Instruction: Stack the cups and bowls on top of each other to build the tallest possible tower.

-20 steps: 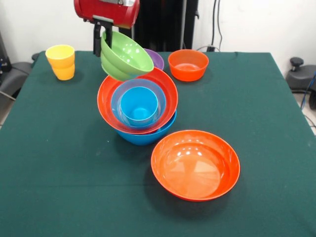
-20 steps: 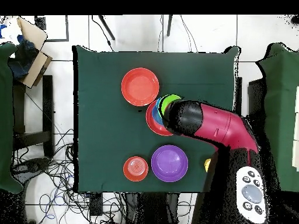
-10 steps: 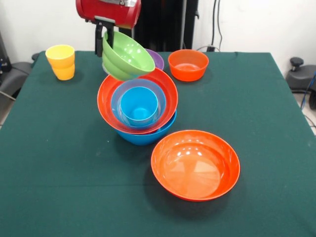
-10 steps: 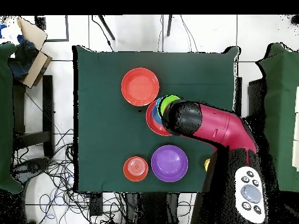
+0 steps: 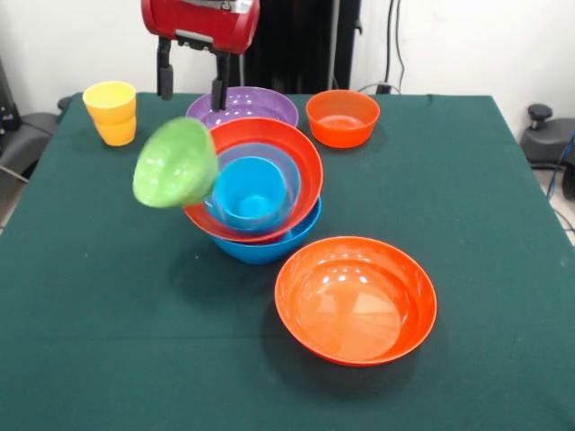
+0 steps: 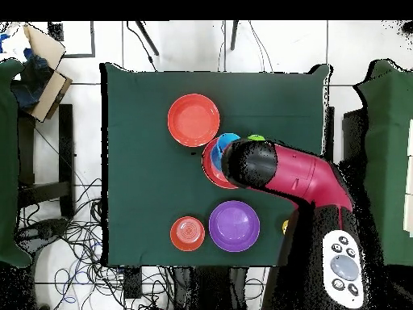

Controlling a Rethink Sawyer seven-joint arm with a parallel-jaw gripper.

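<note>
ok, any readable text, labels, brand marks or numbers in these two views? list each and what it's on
None readable.
The bowls, e.g. the lime green bowl, and the yellow cup are plain, with no print showing.
The arm's red housing shows no legible marking in the front view.
The arm's grey button pad in the overhead view has small marks, too small to read.

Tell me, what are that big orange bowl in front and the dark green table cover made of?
The large orange bowl looks like glossy moulded plastic: bright highlights sit on its smooth inner wall and its rim is thin and even. The table cover looks like matte cloth, maybe felt: it shows no shine, and the bowl's shadow on it is soft. The exact fabric cannot be told.
</note>
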